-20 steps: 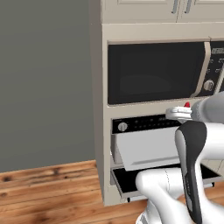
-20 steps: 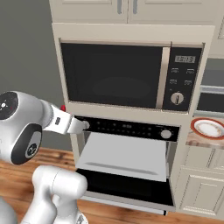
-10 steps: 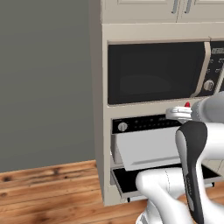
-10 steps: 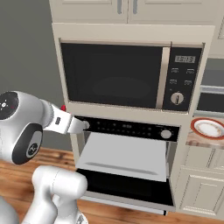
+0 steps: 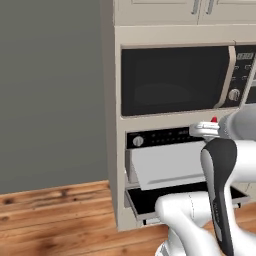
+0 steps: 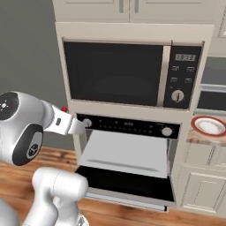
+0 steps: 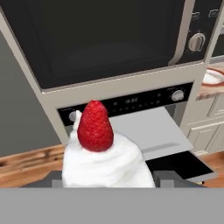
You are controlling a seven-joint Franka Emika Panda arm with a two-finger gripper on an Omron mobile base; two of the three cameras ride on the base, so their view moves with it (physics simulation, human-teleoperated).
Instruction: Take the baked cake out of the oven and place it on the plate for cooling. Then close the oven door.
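The baked cake (image 7: pixel 103 157), a white slice topped with a red berry, sits between my gripper (image 7: pixel 109 180) fingertips, which are shut on it. In the left base view the cake (image 5: pixel 210 125) hangs at the hand in front of the oven (image 5: pixel 165 136) control strip. The berry top of the cake (image 6: pixel 64 108) peeks over my hand in the right base view. The oven door (image 6: pixel 128 183) lies dropped open, and a grey tray (image 6: pixel 128 152) sticks out above it. To the right, the plate (image 6: pixel 209 126) with its red-orange rim rests on a counter; it also shows as the plate (image 7: pixel 213 76) at the hand view's right edge.
A large black microwave (image 6: pixel 119 73) sits directly above the oven. Cream cabinets (image 6: pixel 201 192) stand below the plate's counter. A grey wall (image 5: pixel 50 90) and wooden floor (image 5: pixel 55 215) lie left of the oven column. My own white arm (image 5: pixel 220 185) crosses in front of the open door.
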